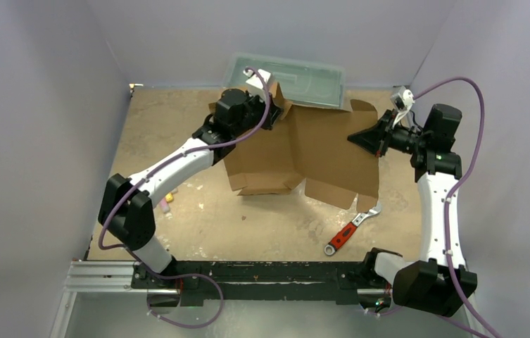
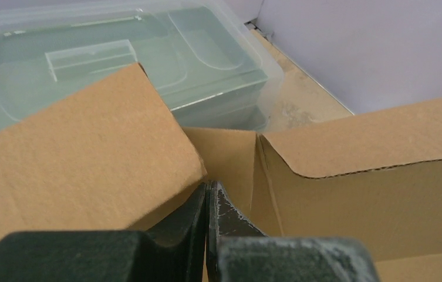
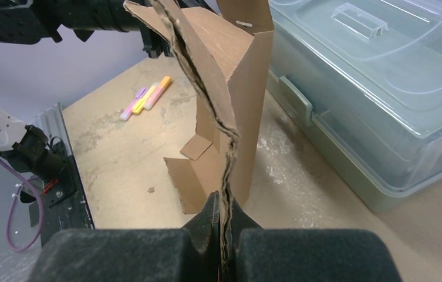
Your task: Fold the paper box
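The paper box point(image 1: 304, 148) is a plain brown corrugated sheet, die-cut, with creases and rounded flaps, and only partly folded. Its panels stand up off the table point(image 1: 248, 225) rather than lying flat. One panel bows in a wavy line along its raw edge, and a small flap at the bottom sits on the tabletop. From above it sits a little toward twelve o'clock of the table's middle, just in front of the grey-green toolbox point(image 1: 297, 77).

The right gripper point(image 3: 224, 205) is at the sheet's three o'clock edge. Its jaws are nipped tight on that raw edge, which runs straight down between them.

The left gripper point(image 2: 208, 197) is at the box's ten o'clock corner. Its fingers are pressed together, with the tips at the crease where a flap meets the next panel. That flap lies over the left finger (whether any cardboard is actually caught between the two, I cannot tell).

A red-handled wrench point(image 1: 350, 231) lies at five o'clock of the box. A few coloured markers point(image 3: 148, 97) lie out at eight o'clock.
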Controlling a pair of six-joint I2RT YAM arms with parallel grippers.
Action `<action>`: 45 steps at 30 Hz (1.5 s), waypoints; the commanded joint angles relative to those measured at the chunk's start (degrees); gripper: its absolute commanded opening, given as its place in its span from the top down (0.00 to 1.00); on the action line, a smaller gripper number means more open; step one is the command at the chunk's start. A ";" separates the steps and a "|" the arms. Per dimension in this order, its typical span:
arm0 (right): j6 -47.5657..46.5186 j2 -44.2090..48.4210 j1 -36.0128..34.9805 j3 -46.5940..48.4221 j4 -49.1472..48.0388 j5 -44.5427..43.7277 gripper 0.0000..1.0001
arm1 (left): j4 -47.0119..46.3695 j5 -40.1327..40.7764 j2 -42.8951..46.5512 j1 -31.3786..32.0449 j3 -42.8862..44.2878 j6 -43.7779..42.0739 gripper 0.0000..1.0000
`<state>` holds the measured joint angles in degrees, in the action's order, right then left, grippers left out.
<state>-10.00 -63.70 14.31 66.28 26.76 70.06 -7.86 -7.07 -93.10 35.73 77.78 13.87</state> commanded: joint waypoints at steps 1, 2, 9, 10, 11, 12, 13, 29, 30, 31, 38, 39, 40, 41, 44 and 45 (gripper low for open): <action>-0.67 0.43 -0.13 0.18 0.48 1.78 1.00 | -1.01 -1.03 -1.64 1.14 -1.14 0.08 1.00; -0.66 0.50 -0.08 0.09 0.43 1.79 1.00 | -1.59 -1.02 -1.99 1.33 -1.26 0.37 1.00; -1.71 1.12 -0.15 -0.10 1.44 0.74 1.00 | -3.39 -1.45 -3.47 1.51 0.42 2.01 1.00; -1.90 1.20 -0.12 -0.18 1.40 0.20 1.00 | -3.02 -1.45 -3.07 1.54 0.44 2.04 1.00; -2.13 1.29 -0.13 -0.19 1.51 -0.48 1.00 | -2.46 -1.45 -2.42 1.54 0.38 1.90 1.00; -2.47 1.35 -0.09 -0.19 1.64 -1.36 1.00 | -1.86 -1.39 -1.28 1.52 -0.17 1.70 1.00; -2.81 1.50 -0.09 -0.11 1.80 -2.08 1.00 | -1.27 -1.25 0.83 1.49 -0.93 1.46 1.00; -12.47 6.27 1.28 -3.53 5.15 -4.55 1.00 | 21.67 13.01 44.55 -2.52 -24.56 3.60 0.18; -12.68 6.23 1.38 -3.48 5.26 -4.15 1.00 | 22.43 15.49 45.51 -3.47 -24.83 3.83 0.14; -12.94 6.33 1.49 -3.51 5.29 -3.74 1.00 | 22.86 16.95 45.66 -4.49 -24.61 3.83 0.13; -10.91 7.67 2.08 -5.80 2.11 -1.16 1.00 | 22.78 14.68 36.74 -18.13 -17.84 6.45 0.36; -10.62 7.90 2.18 -6.20 1.48 -0.89 1.00 | 21.25 11.36 35.66 -21.01 -18.02 7.54 0.39; -10.64 8.11 2.24 -6.51 1.02 -0.75 1.00 | 19.94 7.35 34.57 -23.94 -18.34 9.03 0.44; -10.52 8.34 2.22 -6.86 0.75 -0.65 1.00 | 18.51 2.56 33.47 -26.35 -18.92 11.19 0.54; -9.57 8.98 2.47 -8.07 -1.18 -0.25 1.00 | 12.42 -8.85 32.31 -30.14 -22.53 16.20 0.71; -9.40 9.15 2.48 -8.40 -1.67 -0.13 1.00 | 9.63 -11.37 32.78 -30.18 -24.09 17.18 0.73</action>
<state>-20.64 -56.16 16.40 58.70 29.52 67.24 11.84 -3.40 -61.47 7.55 56.88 24.08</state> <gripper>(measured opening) 0.009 0.311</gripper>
